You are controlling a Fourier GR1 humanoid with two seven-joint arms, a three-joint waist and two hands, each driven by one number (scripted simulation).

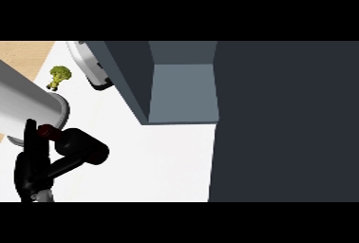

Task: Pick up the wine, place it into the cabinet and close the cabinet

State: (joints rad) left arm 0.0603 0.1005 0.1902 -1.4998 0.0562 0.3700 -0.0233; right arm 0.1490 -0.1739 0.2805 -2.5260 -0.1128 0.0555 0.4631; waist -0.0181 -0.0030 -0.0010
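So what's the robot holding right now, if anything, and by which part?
Nothing yet: the left hand is open, reaching for the dark wine bottle; the red-capped neck sticks out.

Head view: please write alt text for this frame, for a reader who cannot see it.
A black hand at lower left is open beside a dark wine bottle with a red cap, standing on the white counter. To the right stands a dark cabinet with its compartment open. A small broccoli floret lies on the counter at upper left.
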